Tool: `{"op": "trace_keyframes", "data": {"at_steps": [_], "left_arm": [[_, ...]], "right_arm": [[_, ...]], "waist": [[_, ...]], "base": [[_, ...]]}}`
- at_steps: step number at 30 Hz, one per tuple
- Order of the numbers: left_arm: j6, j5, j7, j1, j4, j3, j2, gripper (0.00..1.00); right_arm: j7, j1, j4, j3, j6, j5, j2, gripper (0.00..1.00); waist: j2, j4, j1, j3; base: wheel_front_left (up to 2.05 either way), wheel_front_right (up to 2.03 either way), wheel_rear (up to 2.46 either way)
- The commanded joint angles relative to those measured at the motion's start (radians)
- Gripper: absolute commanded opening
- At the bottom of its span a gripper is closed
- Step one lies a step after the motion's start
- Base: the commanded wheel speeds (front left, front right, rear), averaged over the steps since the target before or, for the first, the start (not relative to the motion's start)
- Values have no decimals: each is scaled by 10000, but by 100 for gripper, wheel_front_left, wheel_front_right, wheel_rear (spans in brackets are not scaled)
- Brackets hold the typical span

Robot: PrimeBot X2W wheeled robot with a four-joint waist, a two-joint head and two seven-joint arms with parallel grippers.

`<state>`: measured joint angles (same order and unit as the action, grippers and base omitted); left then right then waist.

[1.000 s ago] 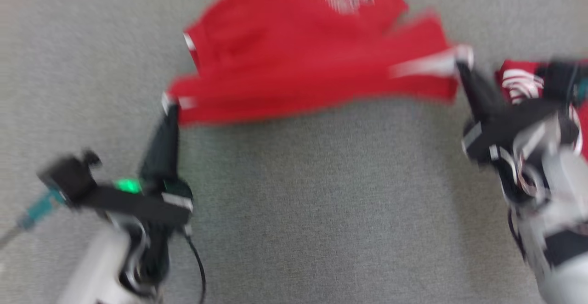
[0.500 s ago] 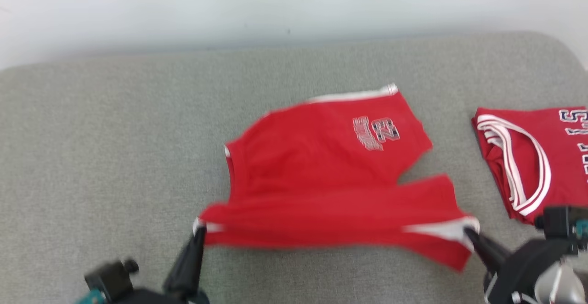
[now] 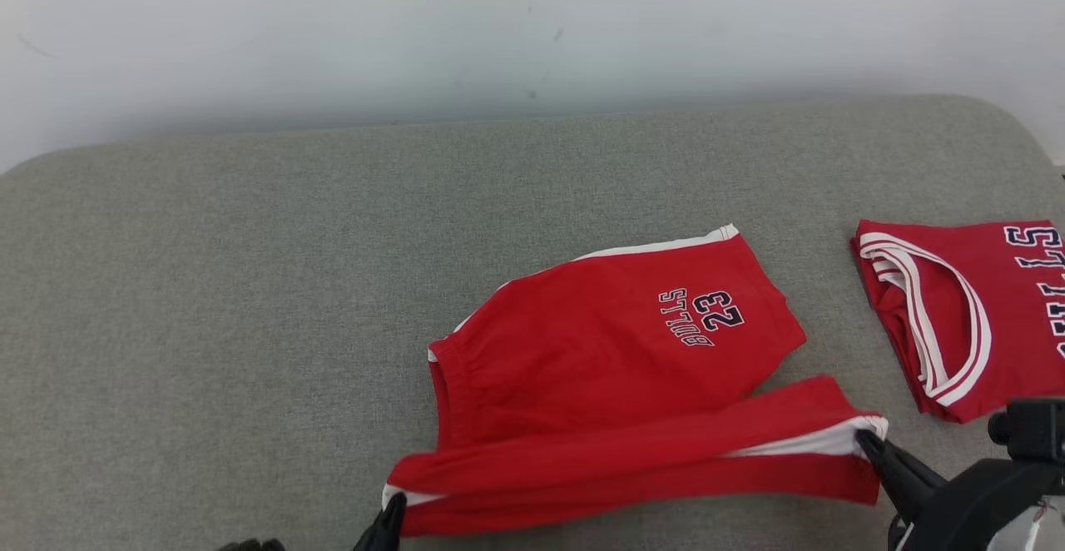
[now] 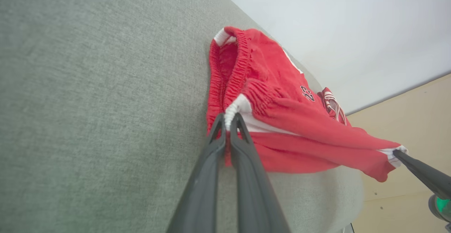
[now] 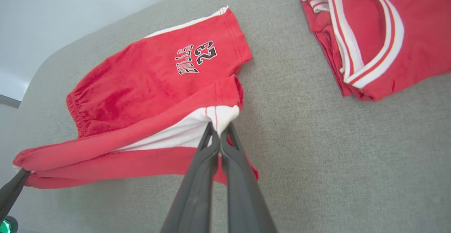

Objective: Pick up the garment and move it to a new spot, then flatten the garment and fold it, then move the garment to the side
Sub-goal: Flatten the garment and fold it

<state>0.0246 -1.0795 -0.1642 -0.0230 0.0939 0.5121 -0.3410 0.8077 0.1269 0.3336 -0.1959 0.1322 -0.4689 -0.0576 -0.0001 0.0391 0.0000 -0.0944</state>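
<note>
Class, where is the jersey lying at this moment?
In the head view, the jersey lies at the right end of the cushion, just right of the shorts, not touching them.

Left end effector (image 4: pixel 228 117) pinched closed, right end effector (image 5: pixel 219 127) pinched closed, well apart, angled inward

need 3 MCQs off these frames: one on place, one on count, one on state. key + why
1. Where does the jersey lie relative to the shorts?
A) on top of them
B) to the robot's left
C) to the robot's right, apart

2. How many red garments are on the grey cushion?
A) one
B) two
C) three

3. What are the right jaws doing?
A) shut on a white-trimmed corner of the shorts
B) open above the grey cushion
C) shut on the jersey

Key:
1 C: bare cushion shows between them in the head view.
2 B: the shorts and the jersey lie there.
3 A: the right wrist view shows them closed on the white trim.
</note>
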Motion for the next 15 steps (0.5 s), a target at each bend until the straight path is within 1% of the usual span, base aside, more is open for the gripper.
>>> {"op": "trace_keyframes", "data": {"at_steps": [1, 7, 15], "left_arm": [[-55, 94, -80, 228, -13, -67, 37, 0], [-51, 317, 50, 1209, 281, 114, 415, 0], [36, 474, 119, 2426, 967, 141, 790, 0]], "right_arm": [[-204, -238, -87, 15, -33, 144, -8, 0], [-929, -1384, -1028, 564, -30, 367, -401, 0], [-1906, -3011, -2534, 1068, -30, 590, -958, 0]], "waist": [[1, -24, 0, 17], [1, -109, 0, -4], [1, -263, 0, -379]], "base": [[0, 0, 0], [0, 0, 0], [0, 0, 0]]}}
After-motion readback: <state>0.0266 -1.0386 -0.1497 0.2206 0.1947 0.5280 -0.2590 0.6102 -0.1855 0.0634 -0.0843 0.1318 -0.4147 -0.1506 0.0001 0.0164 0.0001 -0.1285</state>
